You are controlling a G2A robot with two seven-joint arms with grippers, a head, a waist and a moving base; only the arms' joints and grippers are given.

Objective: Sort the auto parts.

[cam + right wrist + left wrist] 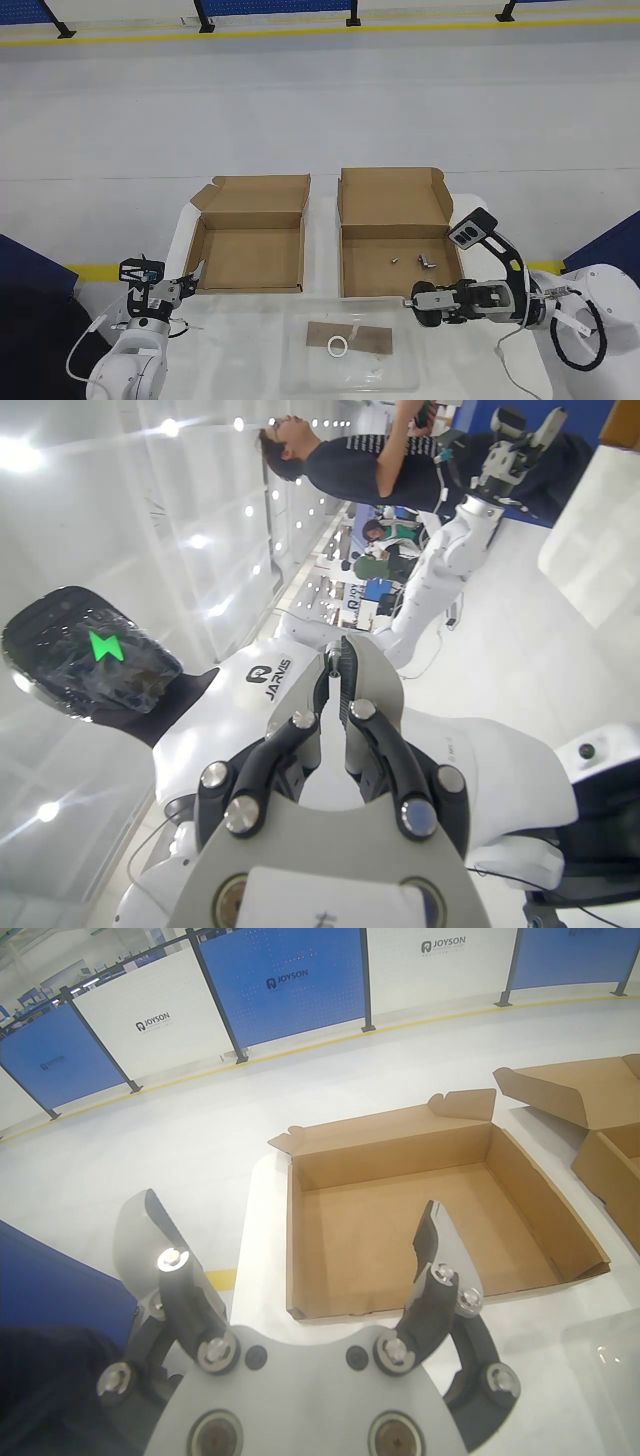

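Note:
Two open cardboard boxes sit side by side on the white table. The left box (250, 258) (400, 1228) has nothing in it. The right box (372, 272) holds two small metal parts (428, 261). In front of them a clear tray (400, 378) carries a white ring (338, 346) and a brown card piece (368, 338). My right gripper (412, 300) (337, 655) hangs just in front of the right box, shut on a small threaded metal part (333, 661). My left gripper (190, 280) (292, 1200) stands open near the left box's front left corner.
The right box's near wall and folded lid (575, 1093) appear in the left wrist view. The table edge (180, 235) runs close beside the left box. Bare white tabletop (240, 340) lies between the left gripper and the tray.

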